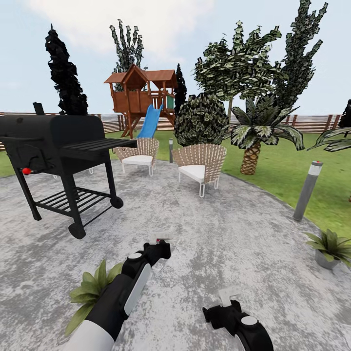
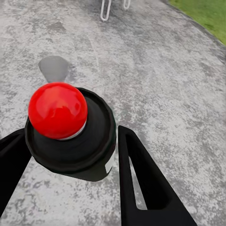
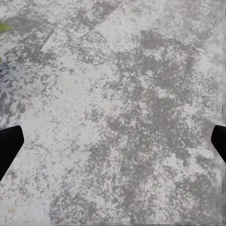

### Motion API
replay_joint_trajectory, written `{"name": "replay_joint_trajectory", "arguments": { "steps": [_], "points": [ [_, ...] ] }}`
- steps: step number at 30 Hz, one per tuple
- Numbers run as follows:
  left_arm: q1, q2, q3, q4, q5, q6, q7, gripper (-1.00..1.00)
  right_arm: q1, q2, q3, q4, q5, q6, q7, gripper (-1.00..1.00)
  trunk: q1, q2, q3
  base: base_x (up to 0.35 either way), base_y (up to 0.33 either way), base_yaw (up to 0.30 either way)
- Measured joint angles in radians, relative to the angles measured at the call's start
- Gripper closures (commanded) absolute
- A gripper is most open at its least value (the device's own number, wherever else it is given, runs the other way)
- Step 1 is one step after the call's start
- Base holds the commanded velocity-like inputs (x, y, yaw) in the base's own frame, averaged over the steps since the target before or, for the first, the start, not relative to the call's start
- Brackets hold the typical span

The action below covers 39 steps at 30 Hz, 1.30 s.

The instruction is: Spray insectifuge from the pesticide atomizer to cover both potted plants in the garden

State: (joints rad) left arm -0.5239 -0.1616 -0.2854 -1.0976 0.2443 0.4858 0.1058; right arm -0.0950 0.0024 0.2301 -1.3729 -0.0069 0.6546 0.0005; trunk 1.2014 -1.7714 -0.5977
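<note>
My left gripper (image 1: pixel 160 247) is shut on the pesticide atomizer (image 1: pixel 161 240), held low over the grey paved patio (image 1: pixel 219 229). In the left wrist view the atomizer (image 2: pixel 57 109) shows as a dark round body with a red dot, and the black fingers (image 2: pixel 136 165) sit on either side of it. One potted plant (image 1: pixel 91 290) stands beside my left forearm, which partly hides it. The other potted plant (image 1: pixel 330 247) sits at the patio's right edge. My right gripper (image 1: pixel 228 296) hangs open over bare paving, its fingertips (image 3: pixel 9 143) wide apart.
A black grill (image 1: pixel 58 146) stands at the left. Two wicker chairs (image 1: pixel 139 153) (image 1: pixel 200 163) stand at the far side of the patio. A grey lamp post (image 1: pixel 308 190) and a palm (image 1: pixel 253 141) rise on the right lawn. A wooden playhouse (image 1: pixel 141 95) and the fence lie beyond.
</note>
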Motion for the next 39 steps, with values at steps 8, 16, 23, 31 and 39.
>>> {"name": "replay_joint_trajectory", "arguments": {
  "steps": [8, 16, 23, 31, 39],
  "points": [
    [-0.009, 0.002, -0.001, -0.004, -0.002, 0.099, -0.004, 1.0, 0.002, -0.213, -0.256, 0.0, 0.001, 0.054, 0.072, -1.0, 0.0, 0.0, 0.0, 0.0, 0.0, 0.0],
    [-0.069, 0.003, -0.072, -0.046, 0.0, 0.201, -0.032, 1.0, -0.065, -0.374, -0.288, 0.001, 0.002, 0.122, 0.359, -1.0, 0.0, 0.0, 0.0, 0.0, 0.0, 0.0],
    [-0.208, 0.02, -0.169, -0.05, 0.016, 0.295, -0.269, 1.0, -0.244, -0.462, -0.29, 0.008, 0.007, 0.125, 0.611, -1.0, 0.0, 0.0, 0.0, 0.0, 0.0, 0.0],
    [-0.287, 0.059, -0.22, -0.048, -0.117, 0.298, -0.69, 1.0, -0.318, -0.508, -0.29, 0.008, 0.009, 0.131, 0.772, -1.0, 0.0, 0.0, 0.0, 0.0, 0.0, 0.0],
    [-0.291, 0.059, -0.243, -0.047, -0.532, 0.296, -1.161, 1.0, -0.322, -0.586, -0.291, 0.003, 0.008, 0.143, 1.019, -1.0, 0.0, 0.0, 0.0, 0.0, 0.0, 0.0]
  ]
}}
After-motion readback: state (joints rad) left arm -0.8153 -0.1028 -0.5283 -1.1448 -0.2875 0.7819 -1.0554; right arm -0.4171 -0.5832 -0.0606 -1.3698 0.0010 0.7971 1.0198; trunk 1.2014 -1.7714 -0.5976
